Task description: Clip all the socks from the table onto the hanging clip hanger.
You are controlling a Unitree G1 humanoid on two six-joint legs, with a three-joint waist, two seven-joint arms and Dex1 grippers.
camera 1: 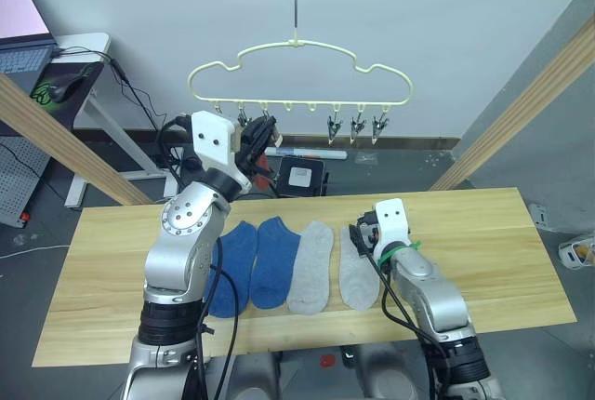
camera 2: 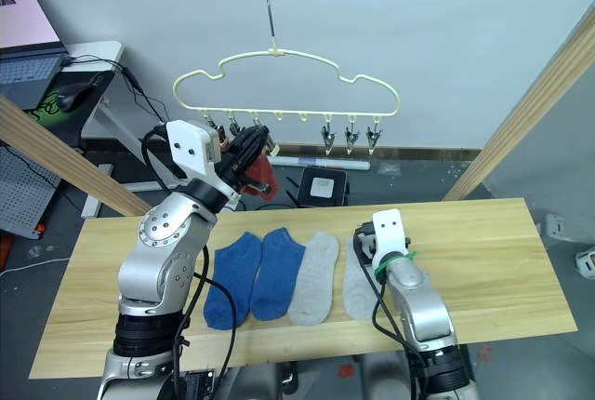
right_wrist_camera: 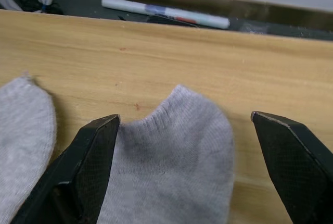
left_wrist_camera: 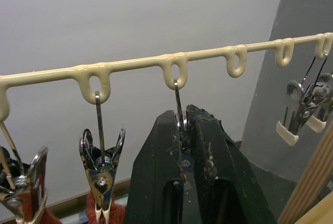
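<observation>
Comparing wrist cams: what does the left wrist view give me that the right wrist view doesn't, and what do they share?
Left wrist: the clip hanger, its metal clips, the left gripper shut on a clip, and rust-red fabric hanging from the neighbouring clip.
Right wrist: the table, a grey sock between the open right gripper fingers, and a second grey sock.
Shared: mainly the pale wall, the brown skirting board and the dark floor.

Red sock (left_wrist_camera: pixel 106 214) mostly cut off
</observation>
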